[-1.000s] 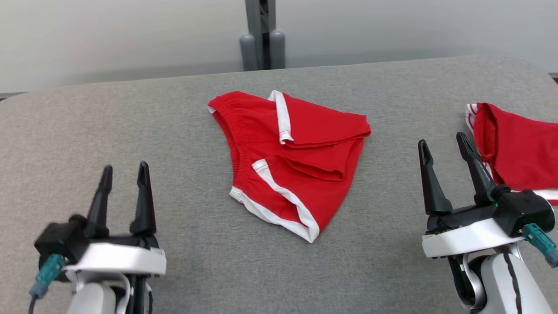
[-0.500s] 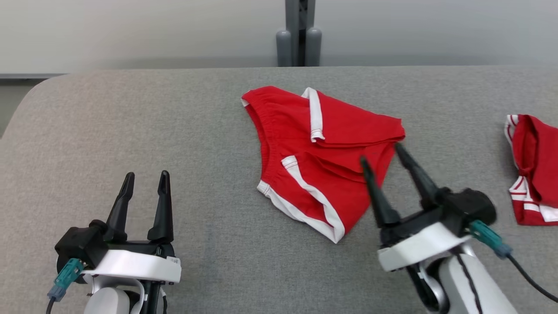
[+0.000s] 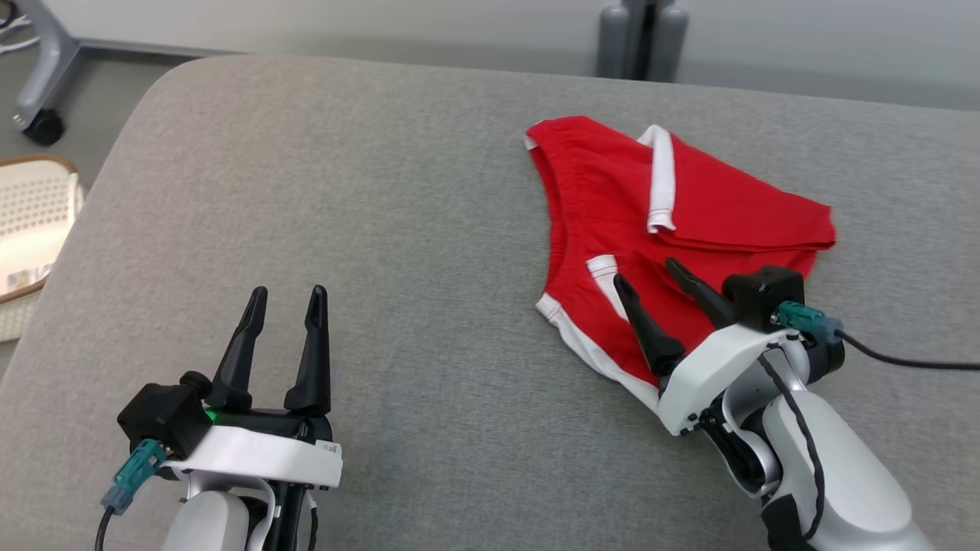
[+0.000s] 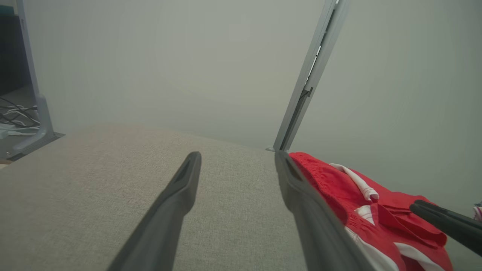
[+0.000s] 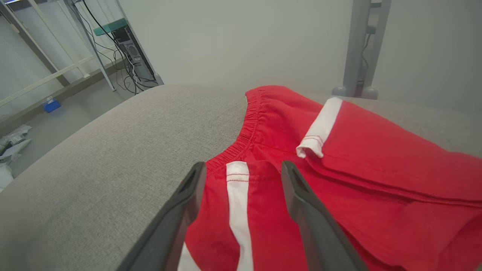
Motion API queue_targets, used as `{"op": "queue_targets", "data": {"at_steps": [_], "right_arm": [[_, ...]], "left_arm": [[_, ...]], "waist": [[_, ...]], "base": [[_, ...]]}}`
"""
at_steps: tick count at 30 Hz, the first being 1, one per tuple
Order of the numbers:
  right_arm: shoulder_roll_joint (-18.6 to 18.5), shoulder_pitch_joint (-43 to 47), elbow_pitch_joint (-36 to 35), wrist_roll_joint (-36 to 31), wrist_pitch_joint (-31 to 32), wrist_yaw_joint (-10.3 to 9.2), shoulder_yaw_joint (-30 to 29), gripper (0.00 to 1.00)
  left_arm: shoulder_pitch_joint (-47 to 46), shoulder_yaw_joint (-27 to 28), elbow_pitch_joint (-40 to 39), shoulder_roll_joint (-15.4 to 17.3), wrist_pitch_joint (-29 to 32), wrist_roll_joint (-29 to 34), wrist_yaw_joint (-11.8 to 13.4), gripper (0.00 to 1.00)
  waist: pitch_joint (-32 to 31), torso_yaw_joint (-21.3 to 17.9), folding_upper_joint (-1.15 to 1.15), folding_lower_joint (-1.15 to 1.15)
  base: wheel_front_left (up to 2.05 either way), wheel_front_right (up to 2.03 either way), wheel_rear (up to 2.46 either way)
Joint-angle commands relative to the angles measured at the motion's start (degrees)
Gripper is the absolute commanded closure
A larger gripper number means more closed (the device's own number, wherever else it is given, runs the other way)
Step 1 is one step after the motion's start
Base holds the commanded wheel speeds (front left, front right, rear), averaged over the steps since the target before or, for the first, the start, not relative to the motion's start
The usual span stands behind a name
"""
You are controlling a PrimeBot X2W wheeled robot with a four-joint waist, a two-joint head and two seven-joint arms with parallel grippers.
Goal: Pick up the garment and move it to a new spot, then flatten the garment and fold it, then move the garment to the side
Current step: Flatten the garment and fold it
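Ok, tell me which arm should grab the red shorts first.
Right. The right gripper hangs open directly over the red shorts, straddling a white stripe. The left gripper, also open, sits over bare grey table, apart from the cloth.

Bright, even soft light, faint shadows; left wrist view hazy w/ fingers point(image 4: 171, 207) out of focus.

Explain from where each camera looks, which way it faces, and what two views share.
Head view: on the robot's head, facing forward and down at the grey table; left claw open at lower left, right claw open over the red shorts.
Left wrist view: on the left wrist, facing along its fingers across the table toward the wall.
Right wrist view: on the right wrist, facing along its fingers down onto the shorts.
Shared: both wrist views show the shorts.
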Motion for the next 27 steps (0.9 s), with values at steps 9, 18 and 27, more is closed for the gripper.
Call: {"op": "queue_targets", "data": {"at_steps": [9, 18, 27], "right_arm": [[-1.3, -3.9, 5.5, 2.3, 1.8, 0.01, -1.4, 0.0], [-1.9, -6.1, 9.4, 1.3, 2.1, 0.01, -2.8, 0.0], [-2.3, -7.0, 11.0, 0.6, 2.4, 0.01, -2.9, 1.0]], "left_arm": [[-1.3, -2.0, 0.3, 0.2, -0.2, -2.0, 0.9, 0.0], [-1.7, -3.1, -0.1, 0.2, -0.2, -3.1, 1.5, 0.0], [-2.0, -3.5, 0.1, 0.2, -0.2, -3.4, 1.7, 0.0]], "waist": [[2.8, 4.5, 0.0, 0.0], [4.2, 5.9, 0.0, 0.0], [5.0, 6.4, 0.0, 0.0]], "base": [[0.0, 0.0, 0.0], [0.0, 0.0, 0.0], [0.0, 0.0, 0.0]]}}
